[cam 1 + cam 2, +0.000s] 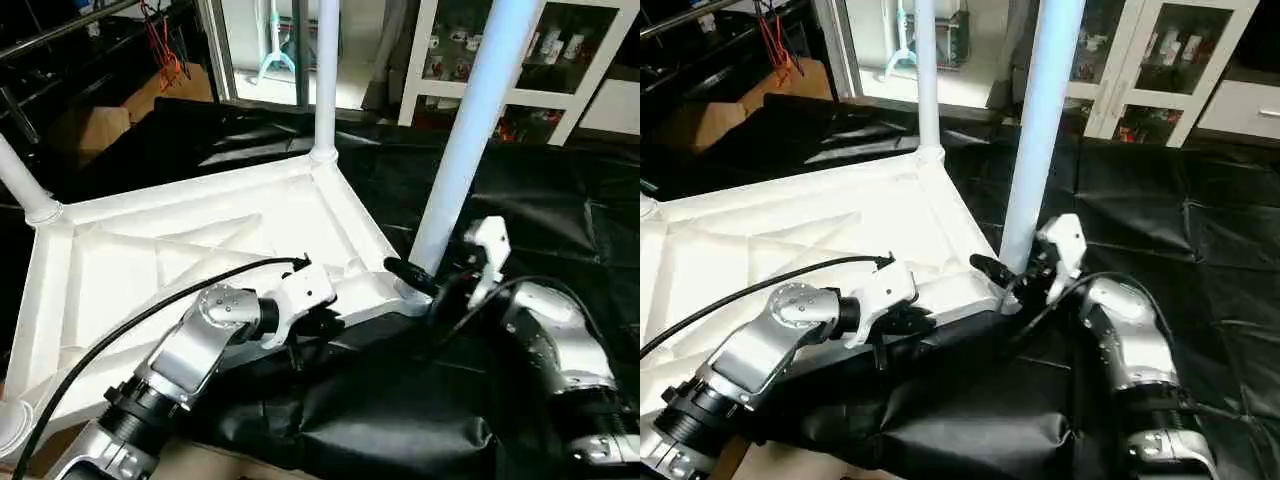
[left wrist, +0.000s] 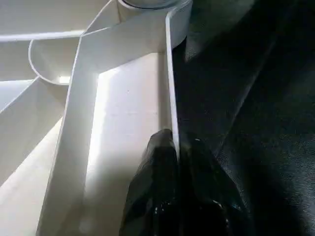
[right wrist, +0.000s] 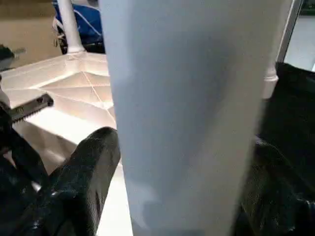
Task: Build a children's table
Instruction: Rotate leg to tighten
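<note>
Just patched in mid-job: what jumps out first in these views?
The upturned white tabletop lies on black sheeting with legs standing in its corner sockets. The right gripper clasps the nearest leg near its base, while the left gripper pinches the tabletop's near rim.

Two silver metal forearms with rounded, cylindrical joint housings, dark ribbed collars near the elbows. The left arm (image 1: pixel 190 350) carries a thin black cable arching over it to a white wrist block. The right arm (image 1: pixel 555 350) has a white wrist piece and a looping black cable. Each ends in black fingers.
</note>
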Tool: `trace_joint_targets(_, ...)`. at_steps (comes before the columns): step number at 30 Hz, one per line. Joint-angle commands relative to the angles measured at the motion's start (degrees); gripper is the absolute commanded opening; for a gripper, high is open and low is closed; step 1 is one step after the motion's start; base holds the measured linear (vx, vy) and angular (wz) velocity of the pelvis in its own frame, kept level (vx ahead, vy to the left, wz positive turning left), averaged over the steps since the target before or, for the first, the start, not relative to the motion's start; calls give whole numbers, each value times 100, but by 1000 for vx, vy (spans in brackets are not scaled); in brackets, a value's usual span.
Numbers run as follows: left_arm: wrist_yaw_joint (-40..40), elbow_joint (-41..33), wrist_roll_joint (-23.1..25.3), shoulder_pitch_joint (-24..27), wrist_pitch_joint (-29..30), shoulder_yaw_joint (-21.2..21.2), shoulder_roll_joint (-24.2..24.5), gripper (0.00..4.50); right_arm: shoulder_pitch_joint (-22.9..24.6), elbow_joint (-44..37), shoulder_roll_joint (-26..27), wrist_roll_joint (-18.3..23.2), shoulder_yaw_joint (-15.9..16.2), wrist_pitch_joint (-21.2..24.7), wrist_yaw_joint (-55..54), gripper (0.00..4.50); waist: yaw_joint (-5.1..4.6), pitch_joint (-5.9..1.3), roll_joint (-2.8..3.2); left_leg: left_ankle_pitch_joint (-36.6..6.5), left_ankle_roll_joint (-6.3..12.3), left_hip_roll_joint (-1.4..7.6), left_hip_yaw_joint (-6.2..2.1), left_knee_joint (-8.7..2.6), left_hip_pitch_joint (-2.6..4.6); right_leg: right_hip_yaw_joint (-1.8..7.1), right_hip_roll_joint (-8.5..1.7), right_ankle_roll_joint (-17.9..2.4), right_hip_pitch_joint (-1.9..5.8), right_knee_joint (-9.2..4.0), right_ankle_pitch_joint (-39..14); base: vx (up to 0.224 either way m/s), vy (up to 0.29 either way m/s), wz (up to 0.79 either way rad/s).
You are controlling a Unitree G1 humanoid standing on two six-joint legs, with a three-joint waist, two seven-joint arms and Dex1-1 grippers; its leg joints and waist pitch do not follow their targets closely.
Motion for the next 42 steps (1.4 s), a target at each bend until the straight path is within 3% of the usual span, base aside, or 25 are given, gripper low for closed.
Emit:
trace_joint_targets(1, 58, 461, 218, 208, 88, -167, 129, 3, 15, -7, -67, 12, -106, -14, 61, 360, 11, -298, -84, -561, 611, 226, -111, -342, 131, 90, -222, -1752, 153, -351, 623, 0, 0, 0)
trace_joint_targets(4, 64, 484, 229, 199, 65, -165, 145, 3, 21, 75, -75, 24, -86, -13, 130, 360, 3, -297, -90, -754, 553, 233, -110, -352, 138, 93, -229, -1718, 143, -380, 249, 0, 0, 0)
trace_joint_targets(9, 51, 490, 219, 205, 60, -149, 160, 3, 21, 163, -79, 67, -66, 20, 157, 360, -3, -297, -76, -748, 516, 232, -115, -355, 131, 93, -228, -1695, 133, -382, 106, 0, 0, 0)
trace_joint_targets(10, 44, 487, 216, 208, 62, -147, 164, 0, 18, 176, -77, 74, -59, 35, 170, 332, -13, -296, -77, -769, 505, 231, -118, -357, 126, 91, -223, -1695, 131, -382, 91, 0, 0, 0)
trace_joint_targets(14, 1, 463, 191, 232, 59, -154, 179, 0, -1, 232, -5, 82, -1, 152, 244, 311, -19, -314, -64, -653, 557, 225, -118, -338, 127, 91, -217, -1723, 137, -359, 321, 0, 0, 0)
trace_joint_targets(15, 1, 463, 191, 232, 59, -154, 179, 0, -1, 232, -5, 82, -1, 152, 244, 288, -19, -315, -65, -649, 567, 224, -117, -337, 126, 90, -218, -1730, 137, -359, 341, 0, 0, 0)
trace_joint_targets(27, -46, 408, 86, 291, 143, -69, 196, 0, -94, 463, 184, -113, 73, 180, -111, 204, -42, -303, -52, -848, 450, 230, -122, -361, 137, 88, -215, -1709, 114, -374, 103, 0, 0, 0)
trace_joint_targets(29, 17, 389, 16, 307, 214, 24, 135, 0, -126, 576, 312, -248, 55, 216, -568, 201, -69, -285, -63, -970, 384, 225, -122, -381, 134, 87, -213, -1699, 103, -388, -31, 0, 0, 0)
trace_joint_targets(32, 249, 405, 9, 250, 369, 134, -9, 0, -176, 758, 557, -406, -28, 239, -1324, 199, -144, -250, -62, -1390, 164, 221, -135, -430, 131, 95, -222, -1583, 82, -438, -693, 0, 0, 0)
trace_joint_targets(35, 1422, 690, 291, -69, 884, 360, -640, 0, -329, 1322, 1248, -709, -428, 259, -3638, 198, -211, -223, -71, -1720, -160, 214, -163, -484, 151, 103, -233, -1381, 29, -487, -1396, 0, 0, 0)
trace_joint_targets(36, 1497, 711, 301, -87, 903, 378, -689, 0, -336, 1354, 1283, -717, -455, 250, -3762, 198, -214, -217, -62, -1830, -215, 213, -155, -483, 174, 107, -231, -1334, -3, -502, -1535, 0, 0, 0)
trace_joint_targets(37, 1910, 840, 344, -197, 981, 468, -1004, 0, -384, 1552, 1523, -683, -645, 215, -4464, 198, -202, -208, -82, -1996, -286, 218, -148, -475, 216, 127, -239, -1250, -45, -558, -1739, 0, 0, 0)
trace_joint_targets(38, 2024, 885, 350, -237, 987, 477, -1125, 0, -408, 1633, 1633, -596, -741, 226, -4672, 198, -190, -207, -70, -2062, -308, 209, -154, -471, 226, 134, -244, -1211, -62, -571, -1833, 0, 0, 0)
trace_joint_targets(39, 2265, 977, 365, -320, 985, 484, -1402, 0, -464, 1820, 1886, -373, -956, 265, -5087, 198, -192, -199, -46, -2299, -333, 193, -177, -497, 224, 123, -233, -1031, -72, -605, -2055, 0, 0, 0)
trace_joint_targets(40, 2381, 1022, 370, -362, 979, 466, -1576, 0, -500, 1934, 2035, -259, -1052, 272, -5287, 198, -205, -193, -50, -2397, -346, 201, -177, -508, 236, 127, -229, -997, -95, -620, -2077, 0, 0, 0)
trace_joint_targets(42, 2481, 1062, 372, -400, 976, 433, -1762, 0, -539, 2052, 2184, -173, -1121, 259, -5473, 198, -191, -230, -28, -2418, -422, 208, -205, -535, 254, 108, -205, -921, -69, -610, -1743, 0, 0, 0)
